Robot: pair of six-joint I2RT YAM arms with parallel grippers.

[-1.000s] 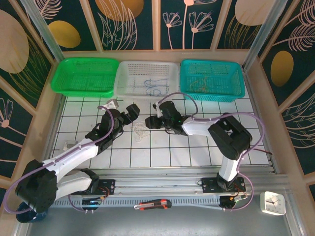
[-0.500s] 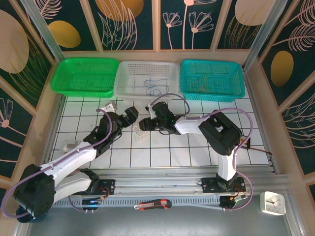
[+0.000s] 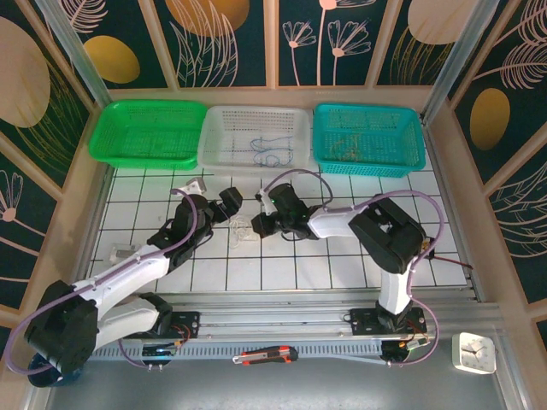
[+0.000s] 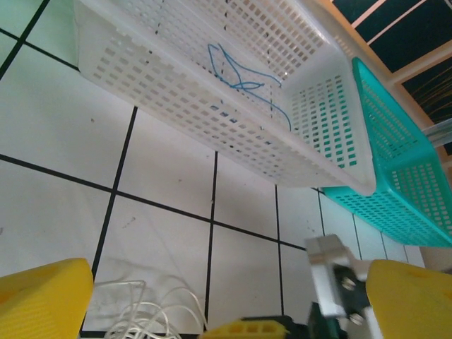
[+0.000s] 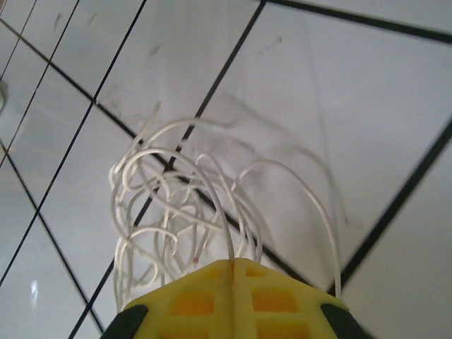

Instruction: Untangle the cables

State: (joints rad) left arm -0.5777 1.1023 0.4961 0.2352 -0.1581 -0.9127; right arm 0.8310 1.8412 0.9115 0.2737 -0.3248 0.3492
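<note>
While your left gripper (image 3: 229, 202) is hanging wide open over the gridded bench (image 3: 282, 273), your right gripper (image 5: 233, 265) is pressing its yellow fingers (image 5: 191, 300) together on the white cables (image 5: 176, 212). These form a loose knot of thin loops that is fanning out from the fingertips and resting on the white tiles. From above, you are seeing that bundle lying near the middle of the bench, between the two grippers, with the right one meeting it from the right and the left one just beside it on the left. In the left wrist view, your left gripper's two yellow fingers (image 4: 42, 296) are sitting at opposite edges of the picture, spread far apart, and a few of the white loops are showing low between them on a tile. At the far edge of the bench three baskets are standing side by side: a green basket (image 3: 111, 145) on the left, a white basket (image 3: 214, 141) in the middle and a teal basket (image 3: 412, 145) on the right. The blue cables (image 3: 272, 152) are lying curled on the floor of the white basket, well apart from the white bundle, and the yellowish cables (image 3: 349, 152) are lying in the teal basket. You cannot tell how many white strands the closed fingers are actually gripping.
</note>
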